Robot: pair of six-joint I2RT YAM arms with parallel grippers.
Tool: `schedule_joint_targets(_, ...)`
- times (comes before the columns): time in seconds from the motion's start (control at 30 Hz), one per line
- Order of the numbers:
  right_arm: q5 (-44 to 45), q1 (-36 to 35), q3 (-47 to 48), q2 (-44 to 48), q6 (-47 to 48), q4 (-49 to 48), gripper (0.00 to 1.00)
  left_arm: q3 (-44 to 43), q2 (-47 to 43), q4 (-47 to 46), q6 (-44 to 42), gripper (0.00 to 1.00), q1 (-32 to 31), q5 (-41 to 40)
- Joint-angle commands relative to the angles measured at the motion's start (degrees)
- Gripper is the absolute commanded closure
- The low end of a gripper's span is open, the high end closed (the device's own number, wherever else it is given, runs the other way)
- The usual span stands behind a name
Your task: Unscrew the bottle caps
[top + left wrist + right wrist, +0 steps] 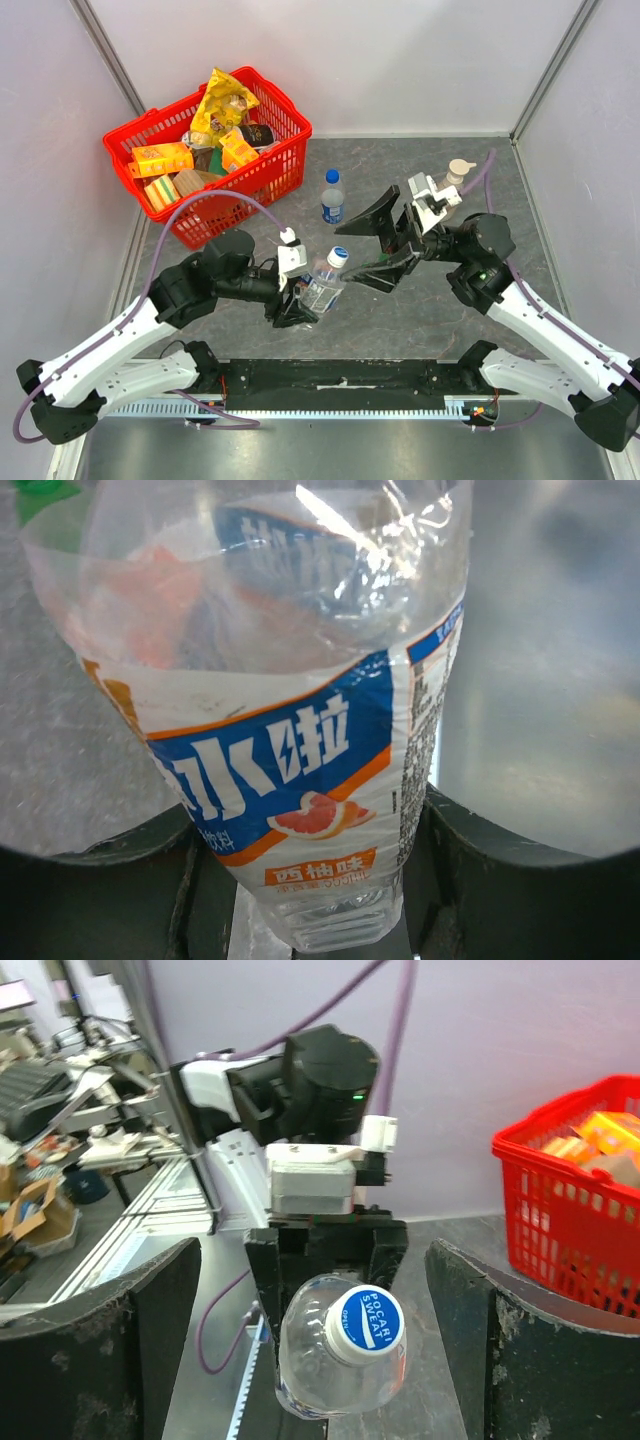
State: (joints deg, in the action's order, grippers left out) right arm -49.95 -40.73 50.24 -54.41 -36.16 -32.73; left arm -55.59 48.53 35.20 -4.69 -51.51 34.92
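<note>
My left gripper [305, 300] is shut on the lower body of a clear bottle [322, 287] with a blue and orange label and holds it tilted, neck toward the right arm. Its blue-topped cap [338, 257] is on the neck. In the right wrist view the cap [366, 1322] points at the camera, between the spread fingers of my right gripper [312, 1252] and touching neither. My right gripper [366, 246] is open. In the left wrist view the bottle [290, 730] fills the frame, pinched by my left gripper [310, 880]. A second bottle [333, 203] stands behind, its blue cap [332, 176] on.
A red basket [285, 110] full of snack packs stands at the back left. A beige pump dispenser [458, 172] stands at the back right, behind the right arm. A green patch [40, 488] shows at the left wrist view's top left corner. Grey walls enclose the table.
</note>
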Motion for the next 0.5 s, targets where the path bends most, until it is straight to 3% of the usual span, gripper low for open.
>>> schedule_joint_targets(0.0, 10.90, 0.12, 0.21, 1.15, 3.11, 6.53, 0.02, 1.01, -1.42, -0.66, 0.20, 0.98, -0.17, -13.35)
schedule_joint_targets(0.2, 26.65, 0.12, -1.11, 2.82, 2.77, 12.42, 0.02, 2.24, -2.39, -1.19, 1.17, 0.98, -0.09, -23.74)
schedule_joint_targets(0.47, 32.11, 0.12, -0.40, -1.30, -1.10, 17.52, 0.02, 3.65, -2.83, -1.80, 1.79, 0.98, -0.09, -29.03)
